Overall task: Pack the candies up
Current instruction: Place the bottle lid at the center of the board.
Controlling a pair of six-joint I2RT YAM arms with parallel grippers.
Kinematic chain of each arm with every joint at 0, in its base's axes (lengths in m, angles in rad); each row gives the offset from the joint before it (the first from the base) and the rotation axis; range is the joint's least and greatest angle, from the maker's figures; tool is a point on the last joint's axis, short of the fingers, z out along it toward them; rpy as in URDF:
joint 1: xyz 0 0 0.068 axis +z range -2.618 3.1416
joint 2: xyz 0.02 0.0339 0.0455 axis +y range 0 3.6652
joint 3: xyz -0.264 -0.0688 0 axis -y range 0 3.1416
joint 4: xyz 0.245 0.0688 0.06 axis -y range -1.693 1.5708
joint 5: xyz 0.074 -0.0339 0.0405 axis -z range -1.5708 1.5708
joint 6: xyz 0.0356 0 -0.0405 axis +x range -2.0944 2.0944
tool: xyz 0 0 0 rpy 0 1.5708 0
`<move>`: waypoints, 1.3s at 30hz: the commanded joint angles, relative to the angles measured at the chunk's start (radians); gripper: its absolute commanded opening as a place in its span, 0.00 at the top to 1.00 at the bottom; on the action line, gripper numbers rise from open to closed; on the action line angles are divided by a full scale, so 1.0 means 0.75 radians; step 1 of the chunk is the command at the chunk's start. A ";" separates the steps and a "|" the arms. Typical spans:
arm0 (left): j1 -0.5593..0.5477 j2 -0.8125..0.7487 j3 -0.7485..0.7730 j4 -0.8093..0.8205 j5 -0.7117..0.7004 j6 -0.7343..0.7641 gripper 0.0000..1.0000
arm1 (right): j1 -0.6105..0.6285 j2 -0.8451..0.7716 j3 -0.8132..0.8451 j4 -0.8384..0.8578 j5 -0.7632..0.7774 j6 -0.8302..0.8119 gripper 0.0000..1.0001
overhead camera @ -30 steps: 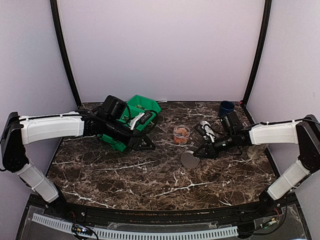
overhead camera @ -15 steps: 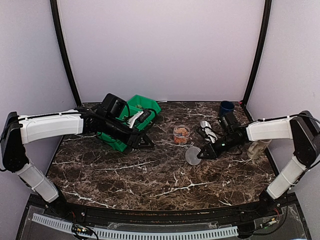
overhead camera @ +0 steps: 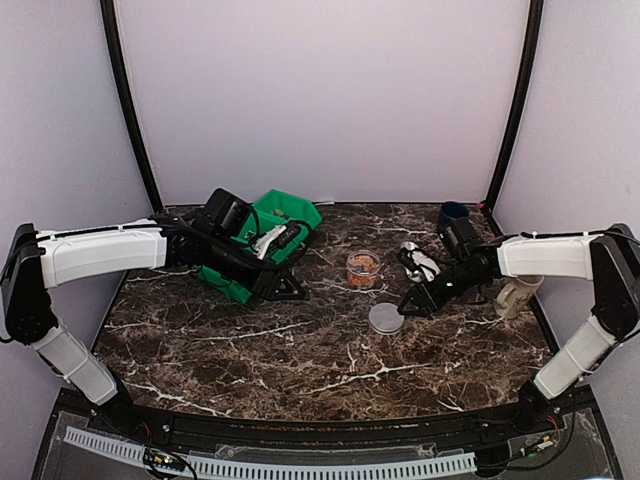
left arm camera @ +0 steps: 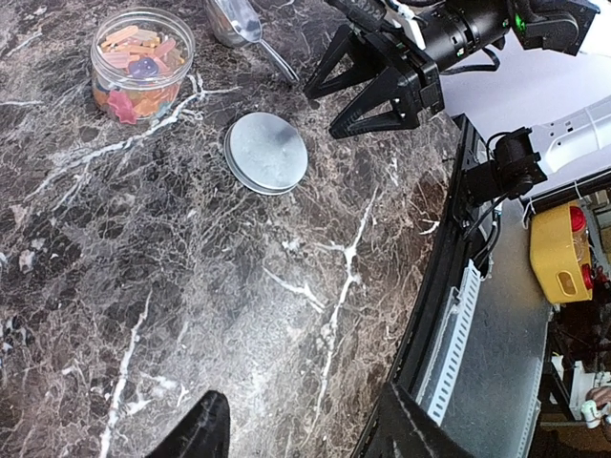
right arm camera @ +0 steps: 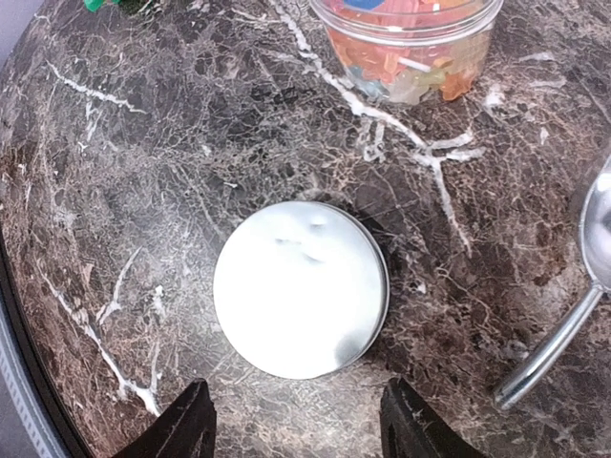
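The candies [overhead camera: 363,266], orange, red and yellow pieces, fill a small clear round jar [left arm camera: 141,65] standing uncovered mid-table; the right wrist view shows the same jar [right arm camera: 410,38] at the top. A flat round whitish lid [overhead camera: 385,318] lies on the marble just in front of it, also seen as the lid [right arm camera: 300,289] below my right gripper [right arm camera: 296,420]. That right gripper [overhead camera: 409,302] is open, its fingers apart from the lid. My left gripper [overhead camera: 288,291] is open by the green bin [overhead camera: 270,230], and the left gripper [left arm camera: 305,410] has only bare marble between its fingers.
A metal scoop [overhead camera: 414,256] lies right of the jar, its handle [right arm camera: 549,348] near the lid. A dark blue cup [overhead camera: 453,214] stands at the back right, and a whitish cup [overhead camera: 516,295] near the right edge. The table's front edge [left arm camera: 449,286] is well away from the left gripper.
My right gripper has opened and let the lid go; the lid now lies flat on the table and the gripper has drawn back to the right. The left arm has barely moved.
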 commanded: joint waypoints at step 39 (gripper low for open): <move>0.052 -0.260 -0.196 0.174 -0.533 0.114 0.09 | 0.063 0.575 0.670 0.386 0.153 0.493 0.22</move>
